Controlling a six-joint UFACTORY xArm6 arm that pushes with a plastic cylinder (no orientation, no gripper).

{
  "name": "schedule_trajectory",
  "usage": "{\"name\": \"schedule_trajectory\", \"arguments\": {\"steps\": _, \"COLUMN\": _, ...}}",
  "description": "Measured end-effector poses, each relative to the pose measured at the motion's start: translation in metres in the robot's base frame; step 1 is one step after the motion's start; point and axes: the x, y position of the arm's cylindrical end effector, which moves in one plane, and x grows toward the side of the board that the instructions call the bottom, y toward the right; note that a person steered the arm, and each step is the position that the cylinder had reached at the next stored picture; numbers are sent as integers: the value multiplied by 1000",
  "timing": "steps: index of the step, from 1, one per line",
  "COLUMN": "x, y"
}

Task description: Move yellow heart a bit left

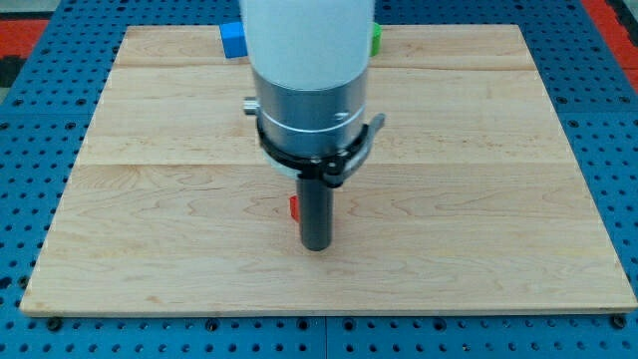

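I see no yellow heart; the arm's white and grey body may hide it. My tip rests on the wooden board near the lower middle. A red block peeks out just left of the rod, touching or nearly touching it; its shape is hidden. A blue block sits at the view's top, left of the arm. A green block shows as a sliver at the top, right of the arm.
The board lies on a blue perforated table. A red area shows at the view's top left corner and another at the top right.
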Motion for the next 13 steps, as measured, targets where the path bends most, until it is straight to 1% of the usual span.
{"name": "schedule_trajectory", "arguments": {"steps": 1, "x": 21, "y": 32}}
{"name": "schedule_trajectory", "arguments": {"steps": 3, "x": 45, "y": 124}}
{"name": "schedule_trajectory", "arguments": {"steps": 4, "x": 67, "y": 151}}
{"name": "schedule_trajectory", "arguments": {"steps": 6, "x": 69, "y": 153}}
{"name": "schedule_trajectory", "arguments": {"steps": 7, "x": 29, "y": 146}}
{"name": "schedule_trajectory", "arguments": {"steps": 8, "x": -40, "y": 146}}
{"name": "schedule_trajectory", "arguments": {"steps": 9, "x": -109, "y": 132}}
{"name": "schedule_trajectory", "arguments": {"steps": 10, "x": -169, "y": 83}}
{"name": "schedule_trajectory", "arguments": {"steps": 11, "x": -200, "y": 39}}
{"name": "schedule_trajectory", "arguments": {"steps": 13, "x": -207, "y": 25}}
